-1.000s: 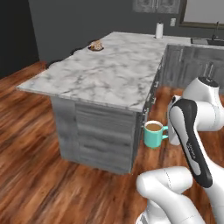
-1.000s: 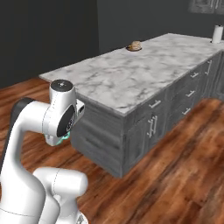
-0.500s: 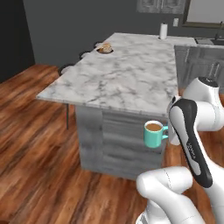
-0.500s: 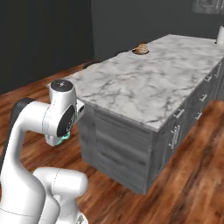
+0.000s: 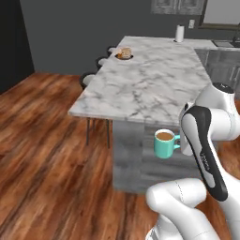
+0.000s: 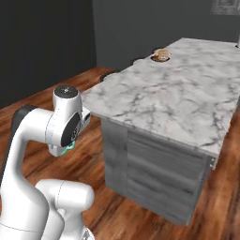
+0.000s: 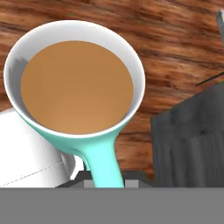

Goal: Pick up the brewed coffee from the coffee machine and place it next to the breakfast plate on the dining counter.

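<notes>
Halfway: end effector [image 5: 180,144] is gripping the coffee mug [image 5: 164,143] by its handle; pancake plate [image 5: 124,54] at the bench's [image 5: 154,84] far edge is awaiting it.

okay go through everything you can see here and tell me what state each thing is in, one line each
Gripper: shut on the mug's handle.
Mug: upright, full of coffee, held in the air above counter height.
Breakfast plate: on the dining counter, far end, pancakes stacked.
</notes>
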### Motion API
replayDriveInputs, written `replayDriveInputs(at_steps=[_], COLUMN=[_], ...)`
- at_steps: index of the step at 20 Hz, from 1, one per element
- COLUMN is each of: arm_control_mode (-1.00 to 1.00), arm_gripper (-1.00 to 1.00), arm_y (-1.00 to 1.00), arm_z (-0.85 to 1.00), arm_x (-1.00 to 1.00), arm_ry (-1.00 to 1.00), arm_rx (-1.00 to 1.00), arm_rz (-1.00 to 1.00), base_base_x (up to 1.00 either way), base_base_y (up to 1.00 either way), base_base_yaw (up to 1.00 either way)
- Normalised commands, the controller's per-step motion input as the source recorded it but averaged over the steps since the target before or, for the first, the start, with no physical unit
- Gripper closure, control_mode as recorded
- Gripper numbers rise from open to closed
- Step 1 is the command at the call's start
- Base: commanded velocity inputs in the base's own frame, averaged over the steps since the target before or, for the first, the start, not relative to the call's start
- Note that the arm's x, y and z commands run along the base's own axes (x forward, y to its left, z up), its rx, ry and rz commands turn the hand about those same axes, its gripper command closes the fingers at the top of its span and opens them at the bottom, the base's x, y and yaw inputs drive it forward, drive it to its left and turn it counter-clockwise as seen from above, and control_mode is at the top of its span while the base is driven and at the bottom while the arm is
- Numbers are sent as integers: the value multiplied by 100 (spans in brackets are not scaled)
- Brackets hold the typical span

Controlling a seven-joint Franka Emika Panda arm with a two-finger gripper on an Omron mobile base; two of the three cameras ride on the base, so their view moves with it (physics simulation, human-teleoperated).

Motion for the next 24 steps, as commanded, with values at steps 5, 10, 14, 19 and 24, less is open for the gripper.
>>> replayDriveInputs(at_steps=[5,10,14,19,24], arm_control_mode=[100,100,100,100,100], arm_gripper=[100,100,100,100,100], arm_y=[0,0,0,0,0], arm_z=[0,0,0,0,0], arm_x=[0,0,0,0,0], arm_ry=[0,0,0,0,0], arm_rx=[0,0,0,0,0], arm_rz=[0,0,0,0,0], base_base_x=[60,59,60,60,52], base_base_y=[100,100,100,100,100], base_base_yaw=[-24,-27,-34,-43,-50])
